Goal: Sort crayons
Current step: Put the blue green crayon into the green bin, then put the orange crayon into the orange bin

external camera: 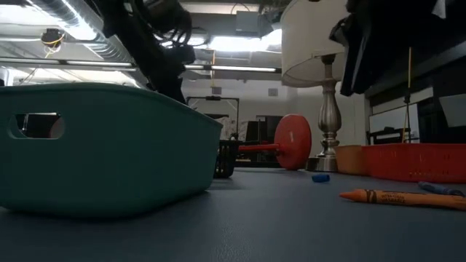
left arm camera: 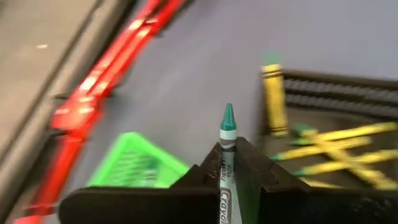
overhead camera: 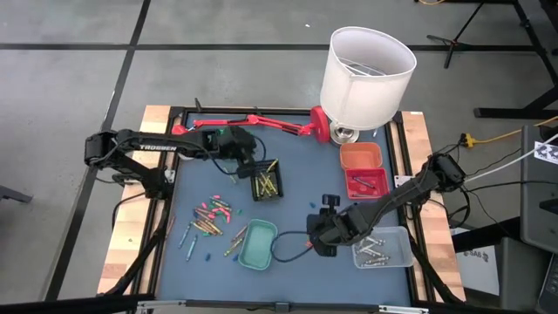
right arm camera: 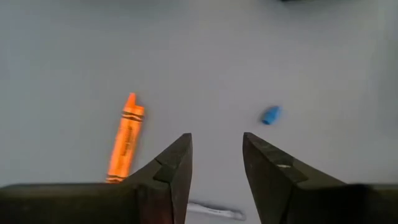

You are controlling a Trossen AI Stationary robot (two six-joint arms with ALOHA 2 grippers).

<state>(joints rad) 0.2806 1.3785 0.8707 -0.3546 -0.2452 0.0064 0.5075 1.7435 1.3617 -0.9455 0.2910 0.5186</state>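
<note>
Fingers of left gripper (left arm camera: pixel 227 186) clamp a green crayon (left arm camera: pixel 227 140), long axis forward, just beside black tray (overhead camera: pixel 267 183); right gripper (right arm camera: pixel 214 165), agape and empty, is farther from black tray

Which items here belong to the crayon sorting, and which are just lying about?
Job:
- green wax crayon held in the left gripper
- orange wax crayon near the open right gripper
- loose crayons
- black tray of yellow crayons

Lying about:
- white-shaded lamp
- red desk lamp

One camera looks straight down on the surface (overhead camera: pixel 296 174); one sits level on it; wrist cameras hover close; overhead and level share the lamp (overhead camera: pixel 366 74).
</note>
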